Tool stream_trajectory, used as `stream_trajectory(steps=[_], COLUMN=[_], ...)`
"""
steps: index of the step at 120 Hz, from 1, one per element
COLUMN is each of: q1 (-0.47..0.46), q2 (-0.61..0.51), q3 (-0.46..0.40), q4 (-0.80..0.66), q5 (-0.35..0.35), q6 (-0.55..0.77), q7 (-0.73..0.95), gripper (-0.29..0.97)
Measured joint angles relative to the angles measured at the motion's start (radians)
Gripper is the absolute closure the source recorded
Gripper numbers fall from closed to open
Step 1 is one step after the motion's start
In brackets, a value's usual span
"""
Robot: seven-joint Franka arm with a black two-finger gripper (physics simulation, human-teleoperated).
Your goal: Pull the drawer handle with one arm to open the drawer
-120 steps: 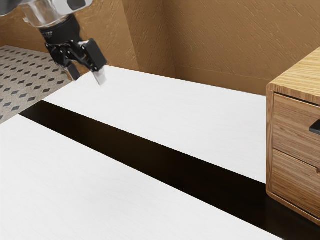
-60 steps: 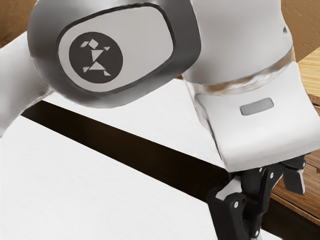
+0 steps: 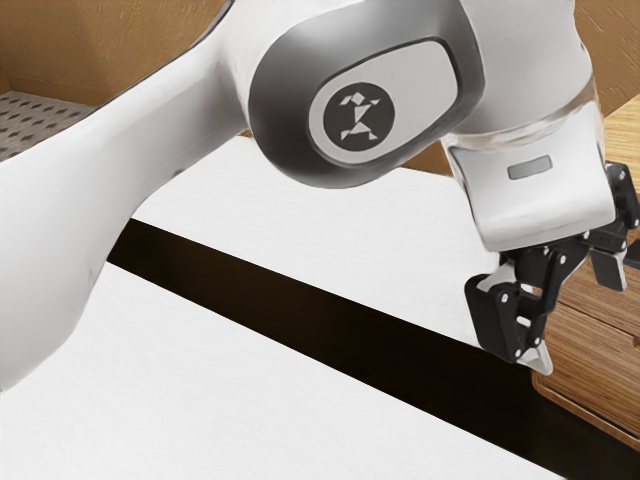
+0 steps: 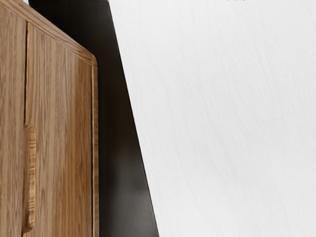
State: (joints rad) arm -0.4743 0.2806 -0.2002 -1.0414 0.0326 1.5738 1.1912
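The wooden drawer cabinet (image 3: 598, 345) stands at the exterior view's right edge, and my arm covers most of it. My black gripper (image 3: 578, 322) hangs open just in front of its drawer fronts. One finger (image 3: 522, 330) points down towards the table and the other finger (image 3: 606, 267) lies against the cabinet face. Nothing sits between them. The upper drawer's dark handle shows at the right edge, just beside my finger. In the wrist view the cabinet's front panel (image 4: 59, 138) is close by, with a raised wooden strip (image 4: 30, 177) on it.
The table is white (image 3: 330, 240) with a broad black band (image 3: 330, 325) running across it to the cabinet's foot. The same band (image 4: 123, 148) and white top (image 4: 222, 123) lie beside the cabinet in the wrist view. A brown wall stands behind.
My arm has swung from the far upper left across the table to the cabinet. In the last half second the hand rose and moved closer to the drawer fronts.
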Motion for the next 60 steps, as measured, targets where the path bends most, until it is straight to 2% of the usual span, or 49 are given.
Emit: stream_trajectory(steps=[60], q1=[-0.029], q2=[0.070], q3=[-0.001], q4=[-0.024], q5=[0.005], q6=[0.271], q7=[0.159], gripper=[0.00])
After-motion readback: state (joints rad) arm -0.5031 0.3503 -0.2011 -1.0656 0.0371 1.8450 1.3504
